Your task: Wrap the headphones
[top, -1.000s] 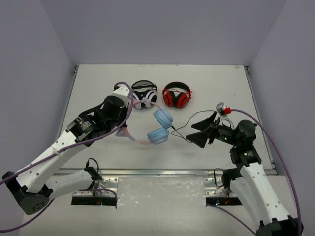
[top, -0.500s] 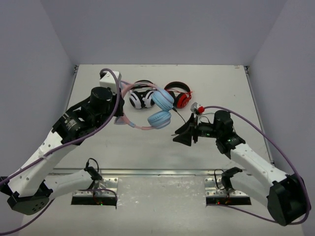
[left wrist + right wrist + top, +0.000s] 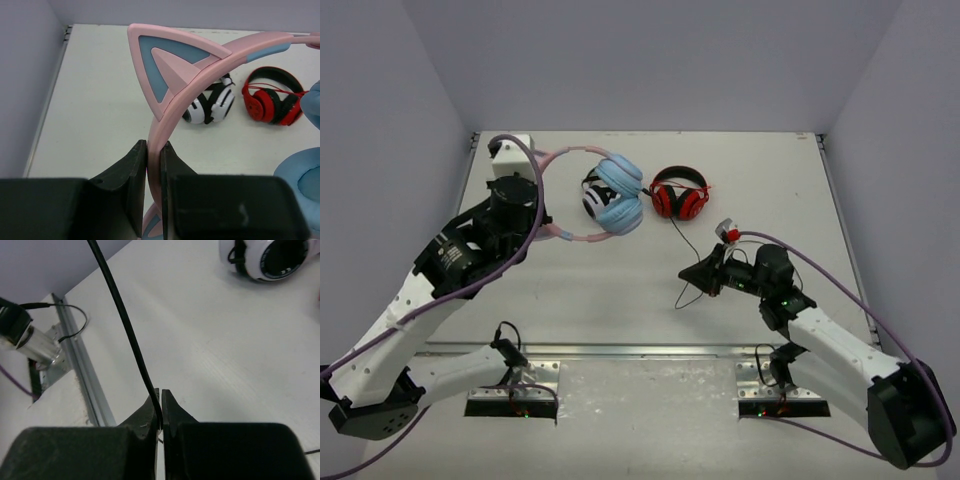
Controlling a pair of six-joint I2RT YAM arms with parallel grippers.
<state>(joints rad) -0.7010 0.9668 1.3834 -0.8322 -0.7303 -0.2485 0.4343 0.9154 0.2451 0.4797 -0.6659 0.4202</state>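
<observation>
The headphones [image 3: 618,192], with a pink headband, cat ears and light blue ear cups, hang in the air at the back left. My left gripper [image 3: 536,212] is shut on the headband. In the left wrist view the pink band [image 3: 200,65] runs up from between the fingertips of that gripper [image 3: 154,145], one cat ear just above them. The thin black cable [image 3: 682,240] trails down from the cups to my right gripper [image 3: 692,275]. That gripper [image 3: 160,392] is shut on the cable [image 3: 125,325], low over the table's middle right.
White-and-black headphones [image 3: 590,196] lie at the back, partly hidden behind the blue cups. Red-and-black headphones [image 3: 679,194] lie to their right. A metal rail [image 3: 75,345] runs along the table's near edge. Walls close in the table on three sides.
My left arm has carried the headphones up and toward the back left. The right gripper has moved left and nearer and has shut on the black cable.
</observation>
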